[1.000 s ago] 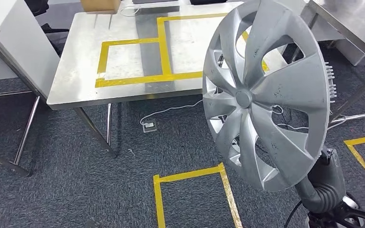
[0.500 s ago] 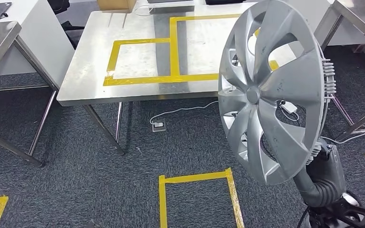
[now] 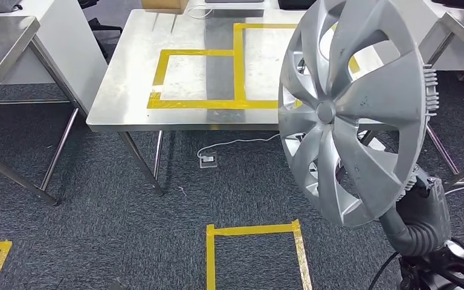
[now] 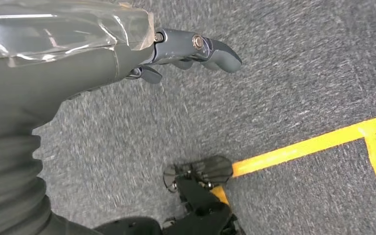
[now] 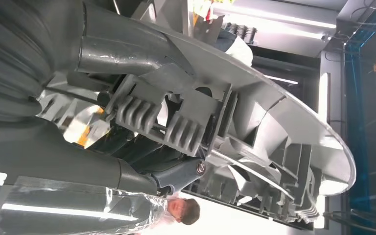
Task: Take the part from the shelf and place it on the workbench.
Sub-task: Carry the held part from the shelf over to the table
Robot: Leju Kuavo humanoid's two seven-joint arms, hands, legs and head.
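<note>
The part is a large silver wheel cover (image 3: 350, 109), held upright in front of me and hiding the right end of the workbench. My right hand (image 3: 420, 205) grips its lower rim from behind; its grey wrist cover pokes out below the rim. From the right wrist, the hand (image 5: 142, 147) clasps the cover's ribbed back (image 5: 254, 132). The workbench (image 3: 127, 90) is a steel table marked with yellow tape rectangles, standing ahead of me across the carpet. My left hand (image 4: 186, 51) hangs over the carpet with its fingers loosely apart and nothing in it.
Steel tables stand at the far left (image 3: 0, 42) and far right (image 3: 459, 27). A white cable and floor socket (image 3: 208, 160) lie under the workbench. Yellow tape squares (image 3: 254, 231) mark the carpet. A cardboard box (image 3: 164, 5) sits on the bench's far edge. A person (image 5: 183, 210) stands behind.
The whole picture has shifted, so the camera moved: the workbench now sits further right in view. The wheel cover stays in my right hand.
</note>
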